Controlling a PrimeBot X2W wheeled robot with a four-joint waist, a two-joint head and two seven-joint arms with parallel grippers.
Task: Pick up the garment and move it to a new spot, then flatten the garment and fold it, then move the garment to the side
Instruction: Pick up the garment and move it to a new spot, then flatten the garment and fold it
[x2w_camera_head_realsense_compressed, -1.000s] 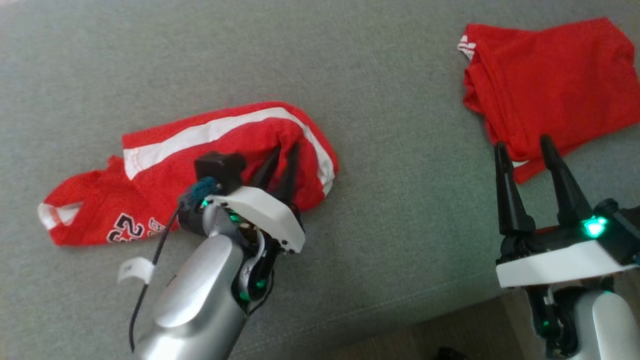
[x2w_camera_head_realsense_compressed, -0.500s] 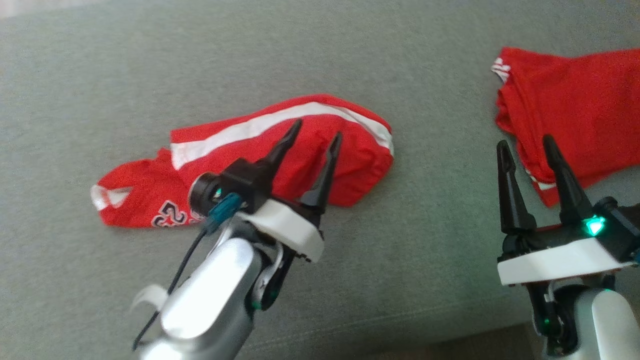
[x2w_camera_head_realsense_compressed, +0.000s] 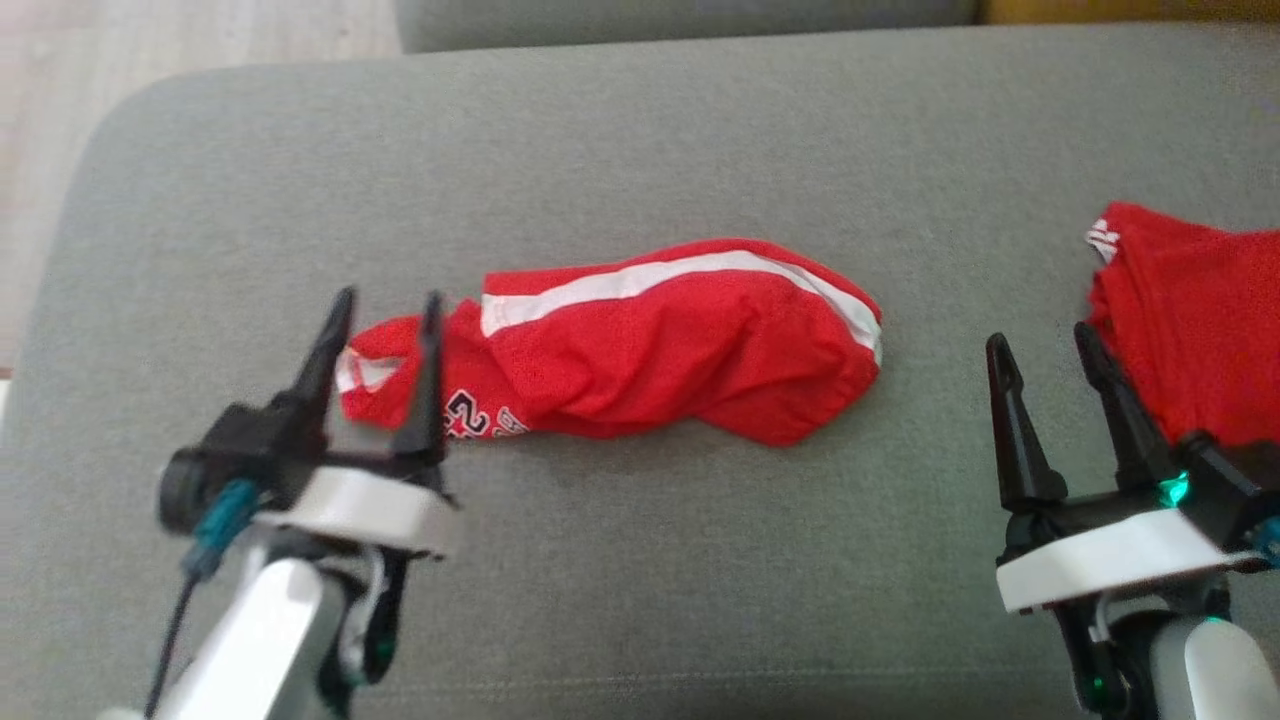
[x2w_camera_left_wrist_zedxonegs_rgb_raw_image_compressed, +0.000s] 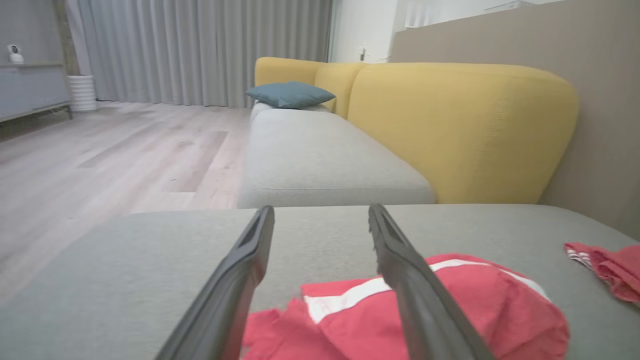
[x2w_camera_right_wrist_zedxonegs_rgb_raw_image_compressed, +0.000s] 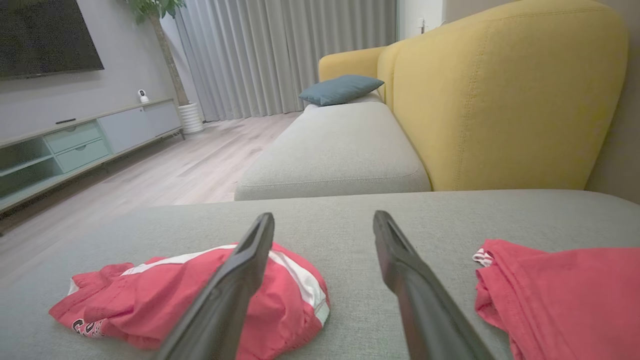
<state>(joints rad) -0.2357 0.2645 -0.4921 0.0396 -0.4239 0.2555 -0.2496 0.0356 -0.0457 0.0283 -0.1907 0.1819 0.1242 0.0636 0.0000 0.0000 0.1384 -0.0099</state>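
While its two long dark fingers are being kept wide apart with nothing between them, the left gripper (x2w_camera_head_realsense_compressed: 388, 300) is being held over the left end of the crumpled red mesh garment with white stripes (x2w_camera_head_realsense_compressed: 680, 350); whether the cloth is being touched cannot be told. The right gripper (x2w_camera_head_realsense_compressed: 1040, 340) is also being held spread and empty, just beside a second red cloth (x2w_camera_head_realsense_compressed: 1190, 330) at the right. Both pieces are being carried by the grey fabric sofa seat (x2w_camera_head_realsense_compressed: 640, 150), the striped garment near its middle, well apart from the other. Behind, a yellow backrest (x2w_camera_left_wrist_zedxonegs_rgb_raw_image_compressed: 460, 125) and a blue-grey pillow (x2w_camera_left_wrist_zedxonegs_rgb_raw_image_compressed: 290, 94) are being shown.
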